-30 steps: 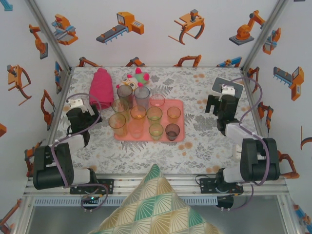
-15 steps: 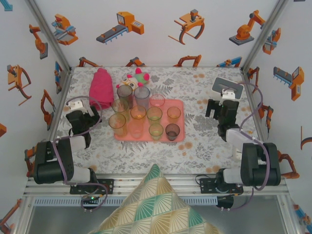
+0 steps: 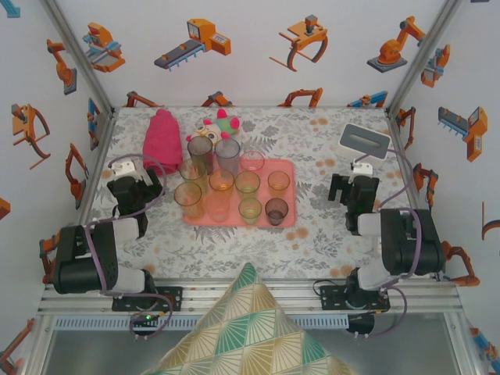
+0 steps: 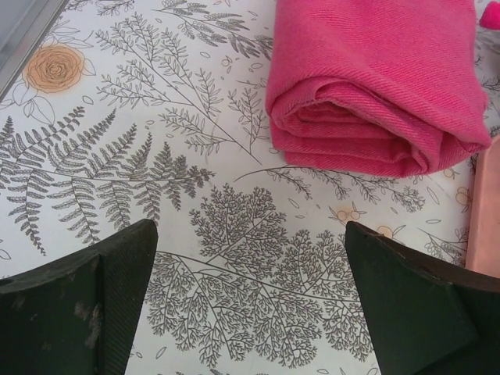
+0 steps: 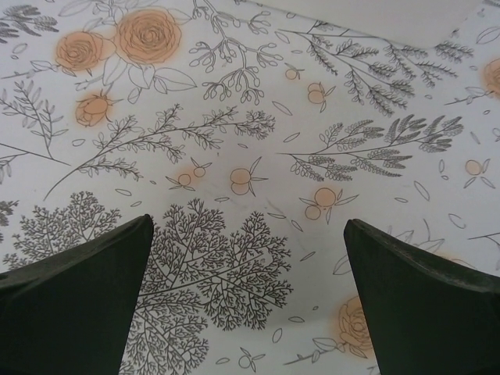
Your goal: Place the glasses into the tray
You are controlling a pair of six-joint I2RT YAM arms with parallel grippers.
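- Left hand (image 3: pixel 133 189) is spread wide and empty, low over the tabletop (image 3: pixel 312 234), just left of the tray (image 3: pixel 266 167). Right hand (image 3: pixel 353 188) is also released and empty, well right of the tray.
- Glasses (image 3: pixel 248 183) stand packed on the tray. Can't tell if the grey glass (image 3: pixel 200 148) and bluish glass (image 3: pixel 227 154) are on the far rim or behind it.
- Risk: tight cluster. A spread hand reaching for a back glass can clip its neighbours and topple a row.
- Risk: tall glasses tip if gripped high or set down on the rim.
- Risk: towel (image 4: pixel 375 86) lies ahead of the left hand. A low sweep could snag it.
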